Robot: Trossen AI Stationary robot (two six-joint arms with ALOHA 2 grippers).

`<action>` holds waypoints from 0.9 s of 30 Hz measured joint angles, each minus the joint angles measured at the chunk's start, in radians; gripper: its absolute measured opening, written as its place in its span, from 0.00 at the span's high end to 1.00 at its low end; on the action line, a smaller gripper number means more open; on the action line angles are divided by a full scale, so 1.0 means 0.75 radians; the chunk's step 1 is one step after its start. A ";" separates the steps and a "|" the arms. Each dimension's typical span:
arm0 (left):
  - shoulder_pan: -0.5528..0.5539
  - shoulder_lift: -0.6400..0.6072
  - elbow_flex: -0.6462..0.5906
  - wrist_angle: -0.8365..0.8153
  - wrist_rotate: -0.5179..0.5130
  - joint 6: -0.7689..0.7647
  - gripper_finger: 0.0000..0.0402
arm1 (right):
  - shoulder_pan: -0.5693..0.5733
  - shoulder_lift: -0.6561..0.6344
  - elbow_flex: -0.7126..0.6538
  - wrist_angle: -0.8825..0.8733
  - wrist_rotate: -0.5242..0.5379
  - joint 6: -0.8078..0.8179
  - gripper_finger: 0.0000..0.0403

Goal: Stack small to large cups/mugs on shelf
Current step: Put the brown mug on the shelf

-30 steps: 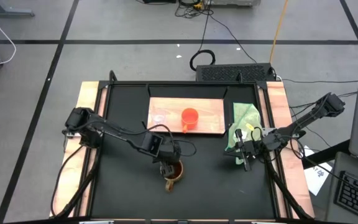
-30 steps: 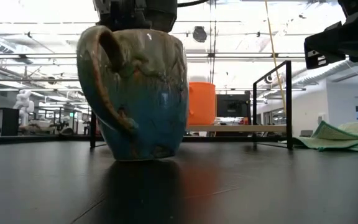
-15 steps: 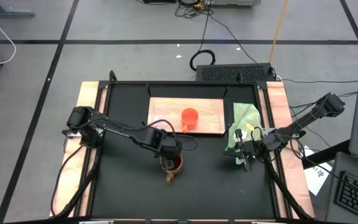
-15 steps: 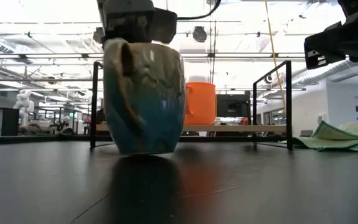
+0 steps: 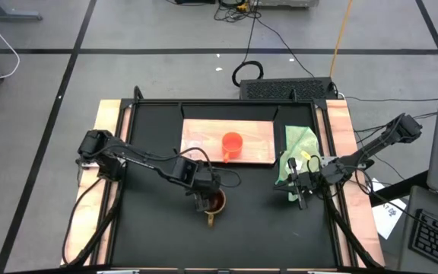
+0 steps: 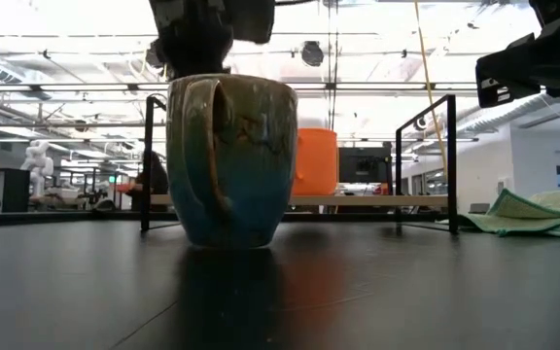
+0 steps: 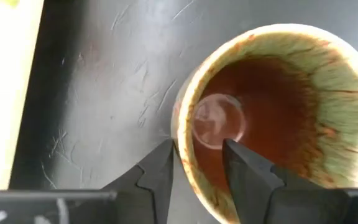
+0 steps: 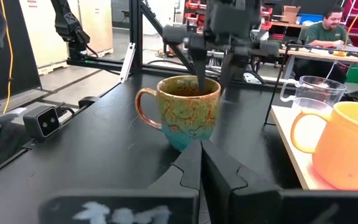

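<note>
Left gripper (image 7: pixel 197 163) straddling brown mug (image 5: pixel 214 202) rim, parted, one finger inside, gripping nothing; shelf (image 5: pixel 261 152) beyond mug.

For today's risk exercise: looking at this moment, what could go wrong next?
1. The left end effector straddles the brown mug's rim, one finger inside; lifting away could snag and tip it.
2. The mug stands on the black table, off the wooden shelf.
3. The orange cup may crowd placement there.
</note>
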 joint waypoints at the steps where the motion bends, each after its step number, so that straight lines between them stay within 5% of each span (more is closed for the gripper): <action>1: 0.000 -0.013 0.000 0.008 0.001 0.014 0.65 | 0.000 0.000 0.000 0.000 0.000 0.000 1.00; 27: 0.113 -0.069 0.002 0.047 0.084 0.206 0.60 | 0.000 0.001 0.000 -0.001 -0.001 0.004 1.00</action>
